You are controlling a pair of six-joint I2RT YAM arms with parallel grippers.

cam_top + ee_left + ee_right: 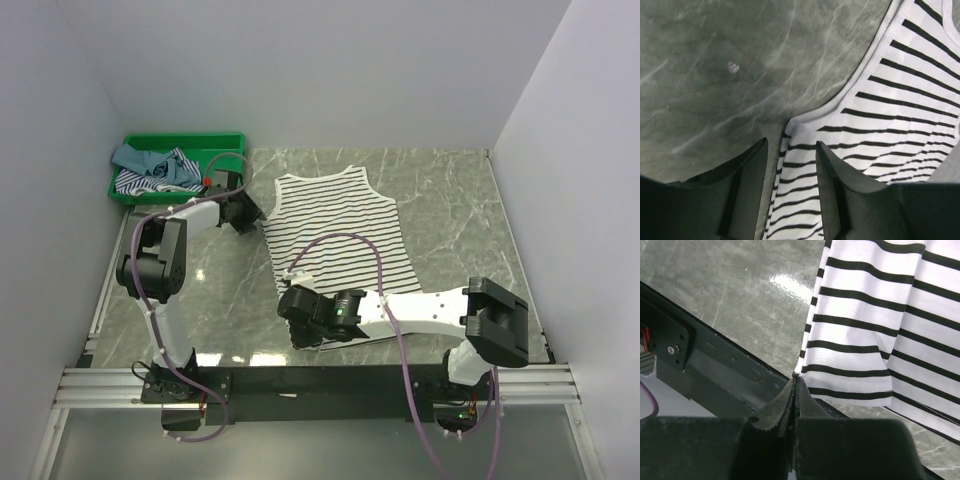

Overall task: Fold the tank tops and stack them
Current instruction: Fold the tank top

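Fold barely begun: white black-striped cloth tank top (pixel 335 225) flat.
Your right gripper (pixel 795 382) clamps its hem; left gripper (pixel 790 155) gapes; two crumpled tops (pixel 150 170) wait.

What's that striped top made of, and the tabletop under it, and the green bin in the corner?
The striped tank top looks like soft, matte knit cloth, perhaps cotton: it lies limp with small wrinkles. The tabletop looks like glossy grey-green marble or an imitation: pale veins, lamp glare. The green tray seems moulded plastic: smooth, evenly coloured walls.
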